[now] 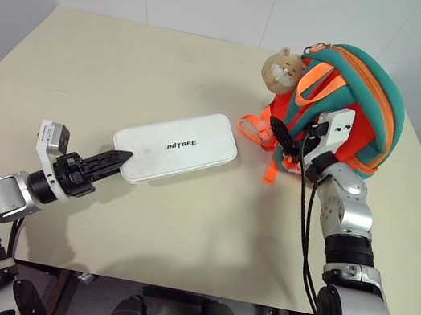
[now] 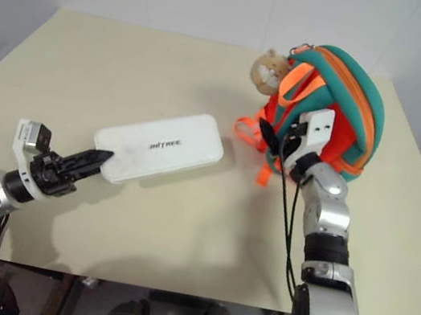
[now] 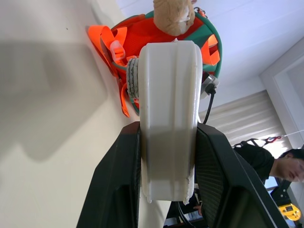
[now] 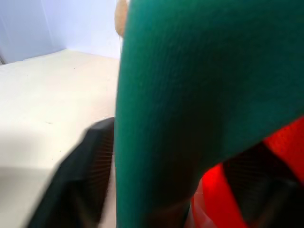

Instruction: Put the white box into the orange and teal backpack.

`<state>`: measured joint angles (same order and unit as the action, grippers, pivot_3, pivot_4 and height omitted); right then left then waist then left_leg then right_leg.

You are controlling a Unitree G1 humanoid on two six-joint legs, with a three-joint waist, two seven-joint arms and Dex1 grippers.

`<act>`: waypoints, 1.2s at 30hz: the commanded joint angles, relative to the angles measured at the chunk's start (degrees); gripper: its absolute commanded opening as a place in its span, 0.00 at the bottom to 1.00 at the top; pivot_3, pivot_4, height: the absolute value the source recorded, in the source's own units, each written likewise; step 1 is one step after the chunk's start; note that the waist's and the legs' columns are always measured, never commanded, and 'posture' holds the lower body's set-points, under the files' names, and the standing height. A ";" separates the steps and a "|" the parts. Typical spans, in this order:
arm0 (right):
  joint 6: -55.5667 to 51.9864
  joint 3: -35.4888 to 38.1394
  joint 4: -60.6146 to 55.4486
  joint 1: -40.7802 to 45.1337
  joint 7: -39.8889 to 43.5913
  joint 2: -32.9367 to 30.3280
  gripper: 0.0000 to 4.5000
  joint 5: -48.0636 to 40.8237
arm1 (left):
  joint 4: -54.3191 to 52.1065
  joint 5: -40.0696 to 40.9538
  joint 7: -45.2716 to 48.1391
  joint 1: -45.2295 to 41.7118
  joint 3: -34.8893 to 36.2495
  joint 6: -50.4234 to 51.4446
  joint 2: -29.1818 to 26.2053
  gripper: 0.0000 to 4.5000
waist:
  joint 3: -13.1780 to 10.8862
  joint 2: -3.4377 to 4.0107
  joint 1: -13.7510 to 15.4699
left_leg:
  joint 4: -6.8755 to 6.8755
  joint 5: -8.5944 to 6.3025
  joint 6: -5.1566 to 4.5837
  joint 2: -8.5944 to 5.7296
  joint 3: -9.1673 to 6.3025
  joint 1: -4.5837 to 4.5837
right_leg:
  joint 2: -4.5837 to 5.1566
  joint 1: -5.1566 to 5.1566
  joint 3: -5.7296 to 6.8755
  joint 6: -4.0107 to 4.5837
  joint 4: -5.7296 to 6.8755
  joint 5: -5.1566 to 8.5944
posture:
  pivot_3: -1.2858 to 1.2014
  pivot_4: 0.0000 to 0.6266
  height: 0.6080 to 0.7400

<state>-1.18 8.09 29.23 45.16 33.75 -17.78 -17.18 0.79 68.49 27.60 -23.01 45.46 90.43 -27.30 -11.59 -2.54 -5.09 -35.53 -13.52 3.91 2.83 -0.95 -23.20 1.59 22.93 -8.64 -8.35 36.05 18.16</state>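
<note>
Head views: we see the left arm reaching in low from the near left corner of the table (image 1: 88, 63), forearm almost flat, pointing forward and to the right. The left gripper (image 1: 119, 159) is clamped on the near short end of the white box (image 1: 177, 147). The box is held slantwise above the tabletop, lettering up, its far end aimed at the backpack (image 1: 359, 102) but well short of it. The right arm stands up from the near right edge, elbow bent, wrist tipped slightly upward. The right gripper (image 1: 282, 133) is in among the teal straps at the front of the backpack; from here we cannot tell whether it has hold of anything. The backpack sits upright at the far right of the table, with a tan plush charm (image 1: 281, 69) at its top left and orange webbing (image 1: 256, 129) trailing on the table towards the box.

Left wrist view: we see both black fingers (image 3: 118, 190) pressed against the two faces of the box, which runs away from the camera towards the backpack. A person (image 3: 280, 166) sits in the background.

Right wrist view: a teal strap (image 4: 190, 95) passes between the two fingers (image 4: 80, 175). They straddle it, but we cannot tell if they pinch it. Orange fabric shows beneath.
</note>
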 commanded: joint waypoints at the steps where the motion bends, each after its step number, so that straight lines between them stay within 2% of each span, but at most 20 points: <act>1: 1.30 1.60 -1.57 1.05 -0.75 -0.08 0.40 -0.76 | -1.35 3.72 -0.89 0.25 0.66 -1.28 -0.26 0.28 | 0.00 0.00 -0.01 | -0.01 0.00 0.00 0.00 0.00 0.00 | 0.00 0.00 0.00 0.00 0.01 0.00 | 0.52 0.24 1.00; 6: 0.02 1.61 -4.03 0.50 -0.15 -0.34 0.02 -1.57 | -0.12 4.75 -1.94 -0.16 -0.66 -2.71 -0.95 0.28 | 0.00 0.00 -0.01 | 0.00 0.01 0.01 0.00 0.00 0.01 | -0.01 0.00 0.00 0.00 0.00 0.00 | 0.52 0.24 1.00; 7: -0.43 1.52 -4.88 0.20 0.24 -0.43 0.00 -1.81 | 0.22 4.77 -1.97 -0.26 -0.96 -3.02 -1.14 0.28 | 0.00 0.00 0.00 | 0.00 0.01 0.01 0.00 0.00 0.00 | -0.01 0.00 0.00 0.00 -0.01 0.00 | 0.52 0.24 1.00; 14: -9.24 0.58 -17.98 -5.11 3.07 -1.70 0.00 -5.90 | 3.38 3.64 -0.99 -1.70 -3.47 -6.22 -3.58 0.28 | -0.01 0.01 0.12 | 0.13 0.01 0.02 0.00 0.00 -0.01 | -0.01 0.07 0.00 0.01 -0.04 0.01 | 0.52 0.24 1.00; 23: -22.64 -0.50 -39.66 -12.99 6.74 -5.53 0.00 -14.88 | 9.51 0.81 2.35 -3.81 -6.07 -12.14 -9.48 0.28 | -0.01 0.01 0.18 | 0.30 0.03 0.05 0.00 0.07 -0.11 | -0.01 0.31 -0.03 0.07 -0.04 0.04 | 0.52 0.24 1.00; 30: -35.81 0.06 -56.50 -15.17 8.78 -10.86 0.00 -29.79 | 15.99 -3.34 7.57 -5.74 -8.44 -16.54 -15.90 0.28 | -0.01 0.01 0.23 | 0.46 0.05 0.08 0.02 0.10 -0.26 | -0.02 0.61 -0.04 0.23 0.02 0.13 | 0.52 0.24 1.00; 36: -42.91 1.34 -63.47 -14.63 10.06 -16.17 0.00 -42.13 | 20.66 -7.24 12.73 -7.82 -11.20 -19.42 -19.32 0.28 | -0.01 0.00 0.38 | 0.48 0.04 0.08 0.03 0.09 -0.39 | 0.00 0.69 0.00 0.27 -0.04 0.16 | 0.52 0.24 1.00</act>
<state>-43.33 7.24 -30.45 29.57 42.66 -32.95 -54.74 21.28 61.81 37.61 -29.55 34.14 72.41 -44.99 -11.60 -2.53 -4.71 -35.05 -13.48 3.98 2.87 -0.86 -23.59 1.59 23.61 -8.64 -8.08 36.00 18.32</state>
